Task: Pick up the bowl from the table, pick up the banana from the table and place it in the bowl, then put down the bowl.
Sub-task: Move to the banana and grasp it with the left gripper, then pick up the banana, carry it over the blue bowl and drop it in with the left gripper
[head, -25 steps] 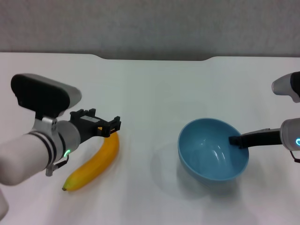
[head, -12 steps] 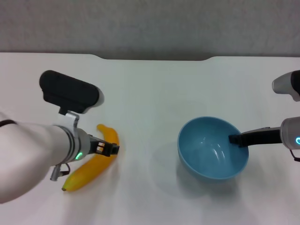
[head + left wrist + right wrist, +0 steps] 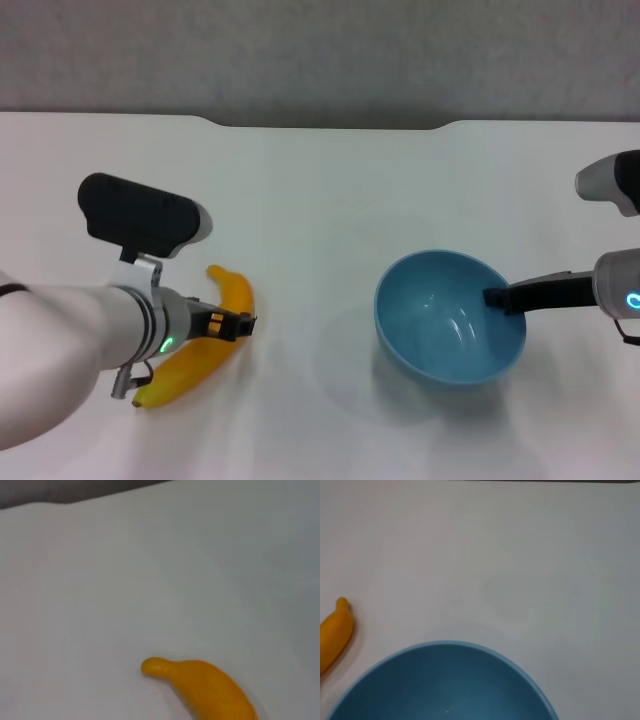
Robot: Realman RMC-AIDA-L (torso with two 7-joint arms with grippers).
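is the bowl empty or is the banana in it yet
Empty. The bowl shows only bare blue inside; the banana lies on the table.

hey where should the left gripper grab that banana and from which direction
Best around the thick middle of the banana, coming down from above with a finger on either long side. It lies flat on the table, curved, tapering at both ends. The left gripper sits over that midsection.

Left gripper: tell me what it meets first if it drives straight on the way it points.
The left gripper points toward the robot's right, at the banana, so the banana comes first; the bowl lies beyond.
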